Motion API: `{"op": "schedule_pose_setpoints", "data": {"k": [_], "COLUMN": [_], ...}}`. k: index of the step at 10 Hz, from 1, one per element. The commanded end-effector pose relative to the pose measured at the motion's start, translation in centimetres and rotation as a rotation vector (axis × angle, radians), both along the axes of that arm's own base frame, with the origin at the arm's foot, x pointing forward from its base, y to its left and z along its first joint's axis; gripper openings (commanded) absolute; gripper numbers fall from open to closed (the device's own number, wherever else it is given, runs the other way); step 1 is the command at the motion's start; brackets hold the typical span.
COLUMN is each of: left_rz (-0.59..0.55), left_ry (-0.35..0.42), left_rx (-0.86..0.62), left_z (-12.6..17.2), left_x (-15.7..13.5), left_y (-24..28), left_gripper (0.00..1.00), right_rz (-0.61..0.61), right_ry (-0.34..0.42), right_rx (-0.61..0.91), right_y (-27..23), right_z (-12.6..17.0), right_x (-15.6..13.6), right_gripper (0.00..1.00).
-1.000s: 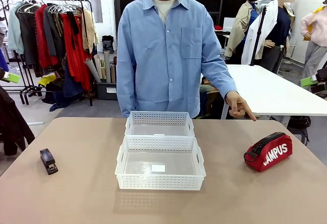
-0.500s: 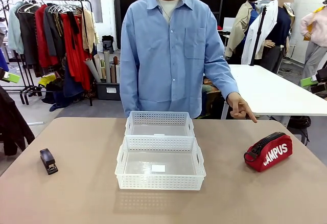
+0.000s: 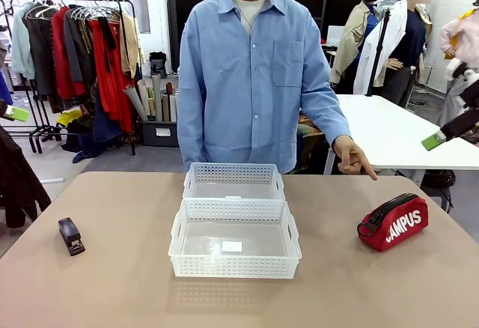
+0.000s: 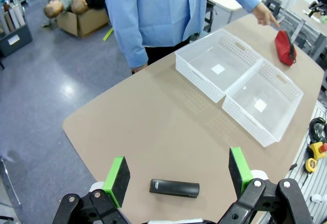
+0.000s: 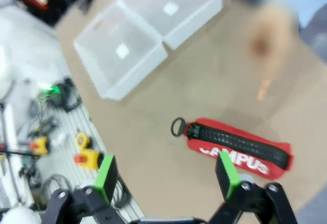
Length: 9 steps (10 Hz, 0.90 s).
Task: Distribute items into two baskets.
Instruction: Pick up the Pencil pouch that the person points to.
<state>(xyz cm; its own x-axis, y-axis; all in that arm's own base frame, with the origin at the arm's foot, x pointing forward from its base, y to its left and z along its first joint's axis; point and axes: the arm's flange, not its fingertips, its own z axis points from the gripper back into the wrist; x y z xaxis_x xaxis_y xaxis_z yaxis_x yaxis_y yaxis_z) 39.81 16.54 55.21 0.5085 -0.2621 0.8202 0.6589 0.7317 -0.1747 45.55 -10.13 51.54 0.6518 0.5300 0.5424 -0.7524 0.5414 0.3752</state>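
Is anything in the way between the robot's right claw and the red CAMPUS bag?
Nothing visible is. The right claw hangs open above the red pouch, with only air between them. The person's hand points toward the pouch from the far side of the table, off to one side of that path.

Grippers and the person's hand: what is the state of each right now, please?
Left gripper: open, holding nothing.
Right gripper: open, holding nothing.
Person's hand: empty, one finger pointing toward the red pouch.

clothes rack (image 3: 75, 51) left | white table (image 3: 404, 137) right | grey floor (image 4: 46, 91) glossy
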Motion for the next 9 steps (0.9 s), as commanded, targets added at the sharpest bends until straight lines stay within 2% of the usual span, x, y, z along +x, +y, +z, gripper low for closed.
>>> {"op": "schedule_pose_setpoints", "data": {"k": [1,3,4,6,9], "left_rz": [-0.007,-0.007,-0.007,-0.007,-0.007], "left_ry": [-0.013,-0.013,-0.013,-0.013,-0.013], "left_rx": [-0.016,-0.016,-0.016,-0.016,-0.016], "left_z": [0.0,0.0,0.0,0.0,0.0], "left_x": [-0.1,-0.1,-0.1,-0.1,-0.1], "left_y": [0.1,0.1,0.1,0.1,0.1], "left_gripper": [1.00,1.00,1.00,1.00,1.00], "right_rz": [0.206,0.331,0.364,0.539,0.702], "right_ry": [-0.050,-0.097,-0.175,-0.282,-0.359], "right_rx": [-0.121,-0.193,-0.257,-0.300,-0.385], "right_y": [-0.8,0.0,-0.1,-0.5,-0.3], "right_z": [-0.6,-2.5,-3.2,-4.6,-6.6], "right_x": [1.7,3.0,3.4,3.8,4.4], "right_gripper": [1.00,1.00,1.00,1.00,1.00]}}
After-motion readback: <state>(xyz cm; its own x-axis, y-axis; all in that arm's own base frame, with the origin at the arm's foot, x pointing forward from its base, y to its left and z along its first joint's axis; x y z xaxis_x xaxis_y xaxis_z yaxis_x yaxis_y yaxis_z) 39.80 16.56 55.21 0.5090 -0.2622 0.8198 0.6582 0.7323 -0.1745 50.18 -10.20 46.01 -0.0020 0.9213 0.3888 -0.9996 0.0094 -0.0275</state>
